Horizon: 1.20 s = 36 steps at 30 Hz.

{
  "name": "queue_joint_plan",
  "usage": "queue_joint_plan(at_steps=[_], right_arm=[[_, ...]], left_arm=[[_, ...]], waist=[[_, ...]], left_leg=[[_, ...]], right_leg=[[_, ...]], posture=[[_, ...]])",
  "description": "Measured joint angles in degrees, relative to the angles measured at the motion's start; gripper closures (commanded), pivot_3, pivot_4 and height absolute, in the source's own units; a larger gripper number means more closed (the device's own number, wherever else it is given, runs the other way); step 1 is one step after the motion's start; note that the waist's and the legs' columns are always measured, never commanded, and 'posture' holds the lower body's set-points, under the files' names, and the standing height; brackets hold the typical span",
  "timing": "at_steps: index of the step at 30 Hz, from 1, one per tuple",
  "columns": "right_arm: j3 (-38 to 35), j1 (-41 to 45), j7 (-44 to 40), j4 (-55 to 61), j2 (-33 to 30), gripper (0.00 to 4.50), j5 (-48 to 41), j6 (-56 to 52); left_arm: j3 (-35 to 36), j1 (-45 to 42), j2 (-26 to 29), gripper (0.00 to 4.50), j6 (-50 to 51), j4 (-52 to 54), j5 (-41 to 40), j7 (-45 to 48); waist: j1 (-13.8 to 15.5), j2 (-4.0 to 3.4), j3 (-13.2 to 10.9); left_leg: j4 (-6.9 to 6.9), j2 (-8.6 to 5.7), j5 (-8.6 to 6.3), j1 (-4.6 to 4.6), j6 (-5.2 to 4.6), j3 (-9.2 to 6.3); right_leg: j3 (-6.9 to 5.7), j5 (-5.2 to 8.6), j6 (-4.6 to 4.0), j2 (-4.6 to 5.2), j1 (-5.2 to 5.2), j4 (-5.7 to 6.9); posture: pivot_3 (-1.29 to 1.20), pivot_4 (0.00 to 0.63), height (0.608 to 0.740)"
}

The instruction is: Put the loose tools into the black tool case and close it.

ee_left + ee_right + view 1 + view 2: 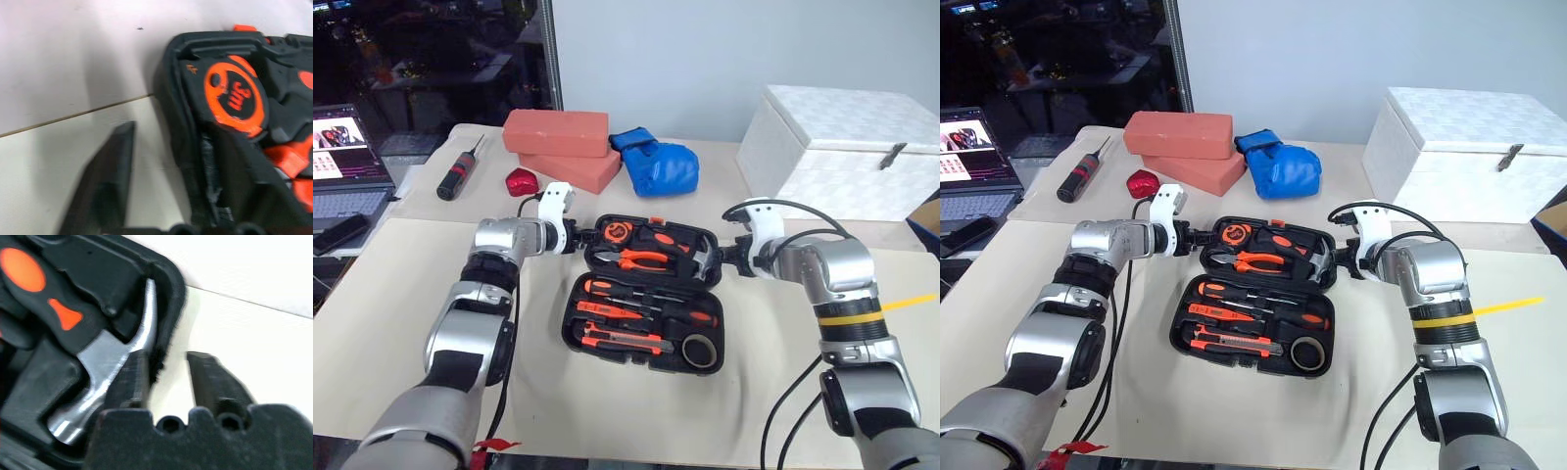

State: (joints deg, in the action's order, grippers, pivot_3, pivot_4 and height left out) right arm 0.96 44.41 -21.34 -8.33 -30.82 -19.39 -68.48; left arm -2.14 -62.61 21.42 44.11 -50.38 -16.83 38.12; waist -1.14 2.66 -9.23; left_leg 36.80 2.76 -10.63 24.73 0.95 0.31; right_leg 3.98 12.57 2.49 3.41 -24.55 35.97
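The black tool case is lying open flat at the middle of the cream table, its lid half to 12 o'clock, its tray half toward the robot. The near table edge is running well clear of the tray.

Open cloth is showing at 9 and 3 o'clock of the case. Further out at 11 o'clock are two red bricks, a blue glove and a stubby black screwdriver; a white box is at 2 o'clock.

The left gripper is straddling the lid's left rim, fingers apart, one finger outside on the cloth.

The right gripper is straddling the lid's right rim, one finger lying inside against the hammer head.

Orange-and-black loose tools are sitting in their moulded slots; a tape measure is in the lid corner.
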Motion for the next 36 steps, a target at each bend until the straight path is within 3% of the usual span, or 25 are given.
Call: queue_joint_plan(at_steps=[3,9,17,21,24,30,35,36], right_arm=[[-0.36,-0.02,-1.04,-0.27,0.10,4.50,0.01,0.00],[-3.96,0.01,-2.57,-3.14,2.74,4.50,0.06,3.55],[-1.86,4.38,-5.10,-11.80,3.37,4.50,7.08,26.86],[-2.23,4.06,-8.25,-11.58,2.66,4.50,8.64,34.78],[-3.61,-2.62,-12.87,-4.64,0.44,4.50,7.42,39.03],[-5.88,-16.26,-13.46,10.73,-0.56,4.50,7.22,45.09],[-7.45,-26.35,-13.88,20.29,-1.09,4.50,6.89,49.25],[-7.47,-27.98,-14.61,21.55,-1.33,4.16,6.88,49.86]], left_arm=[[1.06,-0.21,-0.41,4.44,-0.33,-0.99,0.13,1.34],[3.14,0.43,-0.28,4.44,-3.41,-1.72,0.87,3.16],[5.65,3.77,-1.04,4.44,-19.19,3.61,1.93,3.70],[6.41,6.97,-1.15,4.44,-29.10,6.89,3.34,3.70],[6.23,13.57,-1.22,4.44,-38.79,12.53,4.46,3.93],[4.41,21.02,1.24,4.44,-51.33,19.89,7.51,6.52],[4.55,25.16,5.28,4.44,-47.49,26.40,4.58,13.03],[4.68,26.13,6.14,4.13,-45.62,27.63,3.52,14.31]], waist=[[-0.01,0.00,0.00],[-0.63,-0.02,-0.02],[-1.35,-0.17,-0.85],[-1.31,-0.19,-0.85],[-1.01,-0.20,-0.84],[-0.87,-0.24,-0.81],[-0.91,-0.22,-0.81],[-1.00,-0.22,-0.82]], left_leg=[[0.01,-0.01,0.01,-0.09,0.01,-0.02],[0.05,-0.01,0.10,-0.10,0.13,-0.08],[0.10,-0.03,0.20,0.08,0.26,-0.08],[0.04,-0.02,0.20,0.73,0.26,-0.09],[0.02,-0.02,0.13,0.79,0.22,-0.08],[0.01,0.00,0.08,0.64,0.15,-0.05],[0.13,0.00,0.21,-0.08,0.25,-0.03],[0.13,0.02,0.22,-0.40,0.25,-0.02]], right_leg=[[0.00,0.00,0.00,-0.01,0.04,0.10],[0.01,-0.01,0.06,-0.04,0.04,0.13],[0.04,-0.20,0.07,-0.01,-0.09,0.09],[0.04,-0.23,0.04,0.01,-0.70,0.28],[0.01,-0.21,0.07,0.06,-0.69,0.20],[0.01,-0.19,0.08,0.04,-0.51,0.11],[0.01,-0.06,0.29,0.00,0.06,0.09],[0.01,0.03,0.37,0.00,0.34,0.10]], posture=[[0.00,0.150,0.736],[0.00,0.150,0.736],[0.00,0.150,0.736],[0.00,0.150,0.736],[0.00,0.150,0.736],[0.00,0.150,0.736],[0.00,0.150,0.736],[0.00,0.150,0.736]])
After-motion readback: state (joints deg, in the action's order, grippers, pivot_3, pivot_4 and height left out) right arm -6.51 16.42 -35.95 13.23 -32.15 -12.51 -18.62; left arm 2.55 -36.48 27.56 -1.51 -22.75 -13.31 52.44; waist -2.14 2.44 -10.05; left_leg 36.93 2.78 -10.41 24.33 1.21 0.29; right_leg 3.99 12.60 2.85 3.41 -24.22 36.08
